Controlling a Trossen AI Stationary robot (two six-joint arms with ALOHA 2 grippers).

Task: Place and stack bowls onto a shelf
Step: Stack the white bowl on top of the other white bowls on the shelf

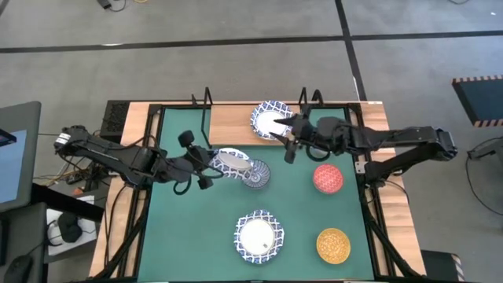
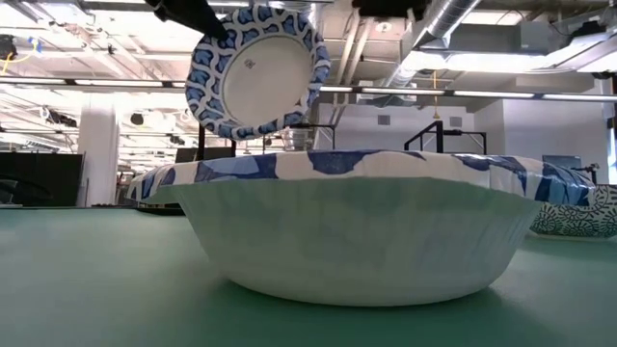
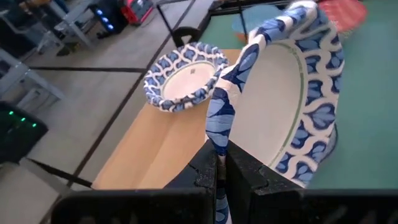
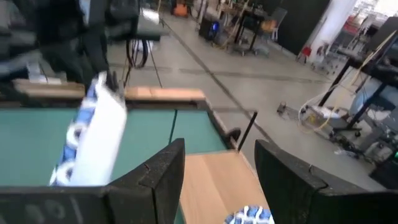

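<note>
One bowl (image 1: pixel 269 120) sits on the shelf (image 1: pixel 228 121) at the mat's (image 1: pixel 181 228) far edge; the left gripper (image 1: pixel 206 167) holds a tilted bowl (image 1: pixel 230 159) above mid-mat; four other bowls lie nearer, rightward.

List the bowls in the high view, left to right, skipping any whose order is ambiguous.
Blue-and-white bowl held by the left gripper → blue-and-white bowl on the shelf → red bowl. The rest overlap these in horizontal position, so they are left out.
</note>
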